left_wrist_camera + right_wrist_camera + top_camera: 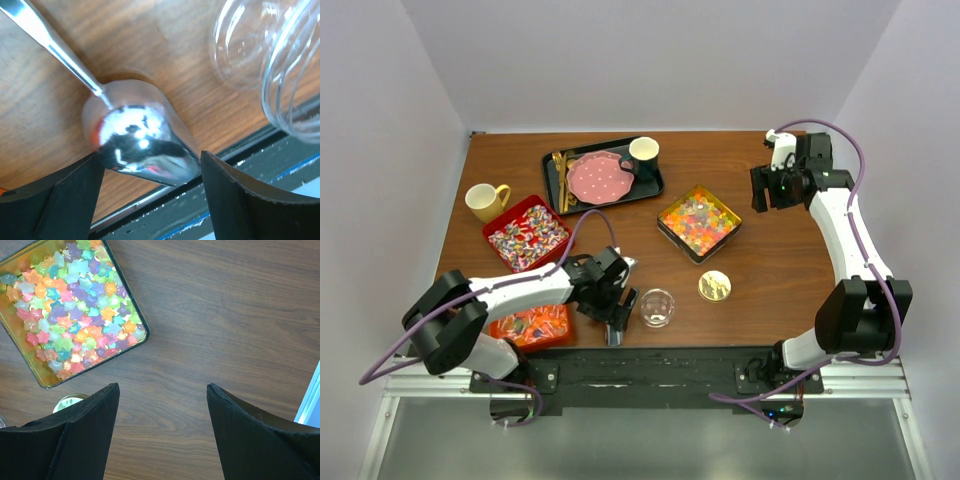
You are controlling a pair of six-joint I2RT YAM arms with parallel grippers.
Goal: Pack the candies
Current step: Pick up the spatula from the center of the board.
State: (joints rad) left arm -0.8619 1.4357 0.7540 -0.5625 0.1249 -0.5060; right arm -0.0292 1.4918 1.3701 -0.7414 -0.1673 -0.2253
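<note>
The candies lie in three containers. Tiny star-shaped pieces of many colours fill a square tin point(698, 222), also in the right wrist view point(70, 310). Mixed wrapped pieces fill a red box point(526, 236). Orange-red pieces fill a red box point(530, 325) at the near edge, partly under the left arm. A clear empty jar point(657, 307) stands near the front edge, and its rim shows in the left wrist view point(280, 65). My left gripper point(615, 322) is open just left of the jar, its fingers either side of the bowl of a metal spoon point(135, 135) on the table. My right gripper point(162, 387) is open and empty over bare wood right of the tin.
A gold jar lid point(714, 286) lies right of the jar. A black tray point(650, 185) at the back holds a pink dotted plate point(597, 177), a dark cup point(643, 152) and gold cutlery. A yellow mug point(485, 200) stands at the left. The table's front edge point(240, 155) is just beyond the left fingertips.
</note>
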